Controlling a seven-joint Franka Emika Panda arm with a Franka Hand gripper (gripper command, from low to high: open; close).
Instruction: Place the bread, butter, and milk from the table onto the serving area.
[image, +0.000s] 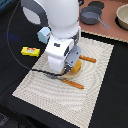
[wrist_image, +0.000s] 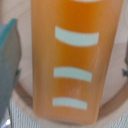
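Bread (wrist_image: 75, 60) sits between the jaws right over the plate (wrist_image: 22, 97) on the serving area (image: 100, 75); can't tell if the jaws are clenched or released. Butter (image: 30, 51) is on the dark tabletop (image: 12, 60) off the mat's 9 o'clock edge, milk (image: 43, 34) near 11. Judging: bread nearly placed, two left

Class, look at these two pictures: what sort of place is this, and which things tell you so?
Probably a mock dining table set for a meal: a striped placemat with orange-handled cutlery, a butter pack, and grey pots on a board behind.
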